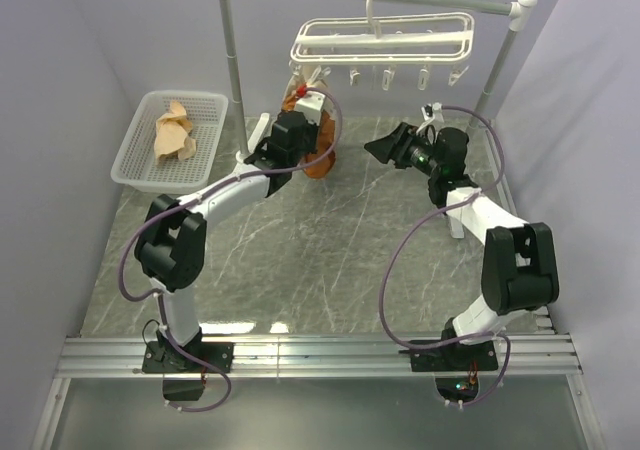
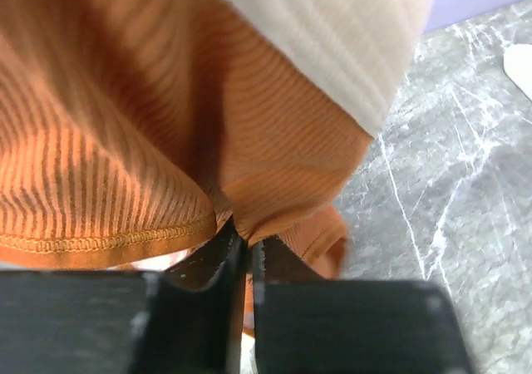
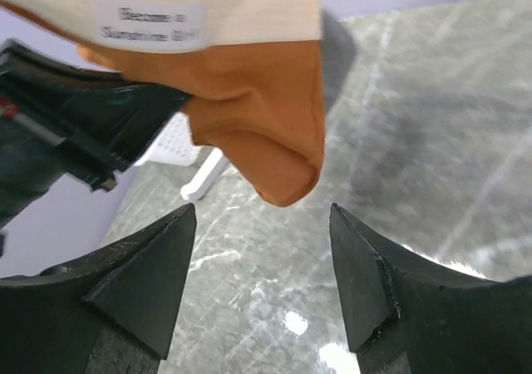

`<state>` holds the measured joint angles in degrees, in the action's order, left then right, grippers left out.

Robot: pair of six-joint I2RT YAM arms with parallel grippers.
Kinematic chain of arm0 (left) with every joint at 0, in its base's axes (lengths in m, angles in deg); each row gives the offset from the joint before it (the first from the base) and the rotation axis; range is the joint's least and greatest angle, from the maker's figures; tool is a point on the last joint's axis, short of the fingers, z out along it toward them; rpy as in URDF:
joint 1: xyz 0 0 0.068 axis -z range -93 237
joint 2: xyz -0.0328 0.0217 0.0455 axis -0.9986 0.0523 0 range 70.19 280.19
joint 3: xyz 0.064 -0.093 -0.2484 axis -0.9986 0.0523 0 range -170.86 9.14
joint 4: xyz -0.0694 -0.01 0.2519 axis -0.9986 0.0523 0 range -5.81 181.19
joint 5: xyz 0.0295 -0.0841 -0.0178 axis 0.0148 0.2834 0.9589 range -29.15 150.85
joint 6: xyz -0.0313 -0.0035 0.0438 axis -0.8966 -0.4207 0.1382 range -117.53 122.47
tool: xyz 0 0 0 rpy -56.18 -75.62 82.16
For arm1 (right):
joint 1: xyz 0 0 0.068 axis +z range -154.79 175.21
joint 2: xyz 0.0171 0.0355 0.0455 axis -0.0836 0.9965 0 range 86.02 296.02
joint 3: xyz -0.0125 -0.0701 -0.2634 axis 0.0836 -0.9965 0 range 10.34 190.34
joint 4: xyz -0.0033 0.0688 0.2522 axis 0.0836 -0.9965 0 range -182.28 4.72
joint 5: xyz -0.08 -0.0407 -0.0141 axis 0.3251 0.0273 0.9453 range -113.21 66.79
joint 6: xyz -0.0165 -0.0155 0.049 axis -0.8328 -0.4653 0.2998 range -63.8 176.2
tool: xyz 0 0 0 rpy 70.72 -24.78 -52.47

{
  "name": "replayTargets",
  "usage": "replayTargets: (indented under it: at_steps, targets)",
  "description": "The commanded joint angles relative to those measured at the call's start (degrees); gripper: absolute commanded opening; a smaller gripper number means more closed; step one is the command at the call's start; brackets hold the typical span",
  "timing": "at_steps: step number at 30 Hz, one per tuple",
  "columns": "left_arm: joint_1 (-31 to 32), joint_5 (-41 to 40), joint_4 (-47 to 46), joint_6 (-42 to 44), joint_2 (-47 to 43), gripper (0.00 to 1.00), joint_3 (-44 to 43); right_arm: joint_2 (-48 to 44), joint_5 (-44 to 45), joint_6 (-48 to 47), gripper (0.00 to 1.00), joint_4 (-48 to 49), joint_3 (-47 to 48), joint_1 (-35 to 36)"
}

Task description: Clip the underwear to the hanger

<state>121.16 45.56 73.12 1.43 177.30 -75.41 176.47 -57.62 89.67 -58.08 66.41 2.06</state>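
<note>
Left gripper (image 2: 247, 243) is clamped down on a fold of the underwear (image 2: 125, 141), low on the orange fabric by the hem. The garment hangs clear of the table near the middle, just under the left end of the hanger (image 1: 385, 40), waistband up. Whether a clip already bites it, can't tell. Right gripper (image 3: 262, 224) has its jaws wide and empty, facing the loose corner from the right. My read: mid-clipping. Next, the waistband's free end wants lifting into an open clip.
</note>
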Motion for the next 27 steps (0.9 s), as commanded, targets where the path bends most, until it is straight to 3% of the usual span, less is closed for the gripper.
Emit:
replayTargets:
  at_steps: [1, 6, 13, 23, 27]
  targets:
    - [-2.15, 9.64, -0.97, 2.42, -5.41, 0.06, 1.74, 2.61, -6.61, 1.59, 0.72, 6.36, 5.35, -0.79]
    - [-5.58, 27.81, 2.36, 5.51, -11.48, 0.00, 6.33, 6.92, -11.37, 5.01, 0.72, 9.71, 8.17, -0.88]
    - [-8.66, 40.23, 4.91, 6.22, -15.88, 0.00, 7.74, 13.16, -16.12, 16.00, 0.77, 19.28, 11.24, -0.70]
    - [-8.84, 45.08, 6.32, 3.59, -16.93, 0.00, 6.24, 20.55, -19.29, 30.93, 0.80, 26.67, 14.59, 0.79]
    - [-8.84, 45.96, 5.97, 3.59, -17.02, 0.00, 6.33, 22.13, -19.11, 30.95, 0.80, 25.53, 15.91, 1.67]
